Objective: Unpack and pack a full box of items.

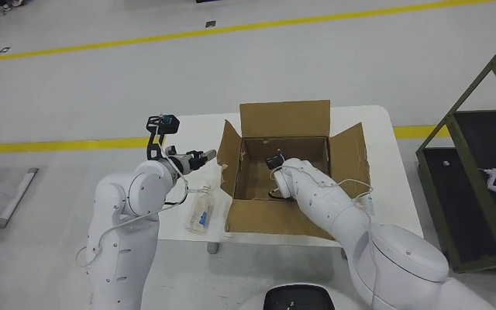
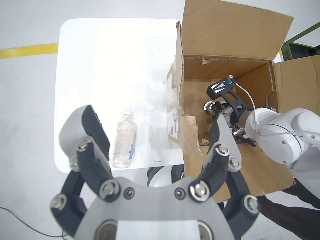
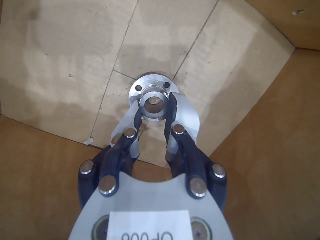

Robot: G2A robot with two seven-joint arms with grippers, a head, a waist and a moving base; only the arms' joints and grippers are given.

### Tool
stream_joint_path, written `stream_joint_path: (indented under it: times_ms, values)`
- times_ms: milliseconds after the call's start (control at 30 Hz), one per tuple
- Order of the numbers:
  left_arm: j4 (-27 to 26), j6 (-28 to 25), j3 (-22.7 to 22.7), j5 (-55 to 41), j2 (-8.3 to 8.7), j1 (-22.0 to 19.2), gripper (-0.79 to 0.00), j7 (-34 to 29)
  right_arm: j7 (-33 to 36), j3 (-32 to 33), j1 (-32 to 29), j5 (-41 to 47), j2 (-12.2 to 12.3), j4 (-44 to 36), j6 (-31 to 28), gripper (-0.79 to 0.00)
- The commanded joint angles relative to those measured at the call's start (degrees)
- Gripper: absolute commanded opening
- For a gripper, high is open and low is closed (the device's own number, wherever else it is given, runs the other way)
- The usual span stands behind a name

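An open cardboard box stands on the white table, flaps folded out. Inside it my right gripper is shut on a shiny metal flange, a round disc with bolt holes and a hollow hub, held just above the box floor. The same flange and right gripper appear in the left wrist view. A clear plastic water bottle lies on its side on the table left of the box. Above and beside that bottle, my left gripper hangs open and holds nothing.
The box walls close in around the right gripper. The table's front edge runs just beyond the bottle. A dark green metal rack stands right of the table. Yellow floor lines run behind.
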Motion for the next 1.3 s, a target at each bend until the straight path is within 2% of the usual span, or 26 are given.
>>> stream_joint_path:
  times_ms: [0,500,833,900,933,967,1267]
  values:
    - [0.00,0.00,0.00,0.00,0.00,0.00,0.000,0.00,-0.09,0.09,0.10,-0.23,-0.05,0.07,-0.43,-0.785]
    - [0.00,0.00,0.00,0.00,0.00,0.00,0.000,0.00,-4.18,0.12,0.65,-3.70,0.00,-1.75,-6.45,-0.785]
    - [0.00,0.00,0.00,0.00,0.00,0.00,0.000,0.00,-1.70,-0.02,0.11,-5.84,-0.12,-1.57,-8.14,-0.785]
    - [0.00,0.00,0.00,0.00,0.00,0.00,0.000,0.00,-1.20,0.04,0.03,-6.05,-0.15,-1.61,-8.67,-0.397]
    - [0.00,0.00,0.00,0.00,0.00,0.00,0.000,0.00,-0.62,0.08,0.12,-6.12,-0.16,-1.61,-9.19,-0.043]
    - [0.00,0.00,0.00,0.00,0.00,0.00,0.000,0.00,-0.57,0.22,0.24,-6.08,-0.17,-1.60,-9.10,0.000]
    - [0.00,0.00,0.00,0.00,0.00,0.00,0.000,0.00,-2.19,1.21,1.21,-6.49,-0.03,-2.13,-7.74,0.000]
